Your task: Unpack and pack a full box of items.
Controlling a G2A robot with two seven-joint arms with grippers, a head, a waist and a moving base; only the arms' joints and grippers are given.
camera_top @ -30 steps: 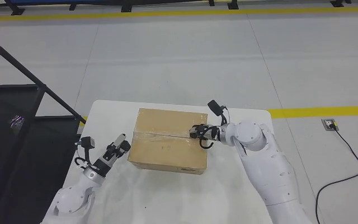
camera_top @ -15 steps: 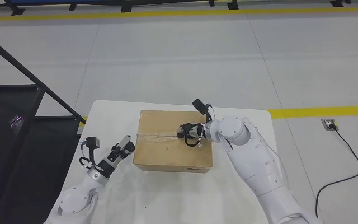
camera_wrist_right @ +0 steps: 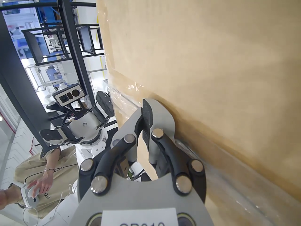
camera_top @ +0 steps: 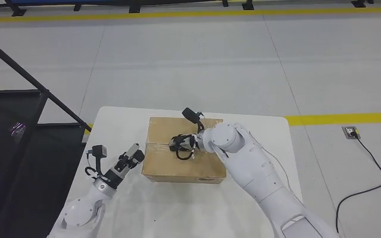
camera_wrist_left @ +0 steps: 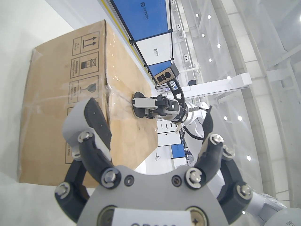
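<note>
Glossy white shells with rounded joints are noted on the right arm (camera_top: 250,160) and left arm (camera_top: 80,211). The left end effector (camera_wrist_left: 150,116) and right end effector (camera_wrist_right: 144,118) are built on grey plates. Black linkages are held by silver screws, and pale fingers are faced with black dimpled pads (camera_wrist_left: 96,116). Black cables (camera_top: 186,156) are looped at the right wrist. A tan-faced camera (camera_wrist_left: 165,76) is carried on a black bracket.

The box (camera_top: 164,162) is big, brown cardboard, shut, and sits flat on the white bench (camera_top: 119,125). Clear shiny tape (camera_top: 156,143) runs along the middle of its top and down one side. The right gripper (camera_top: 174,141), pinched tight, touches the top at the tape line. The box's short side, with little black pictures, is just beside the wide-spread left gripper (camera_top: 134,153).
</note>
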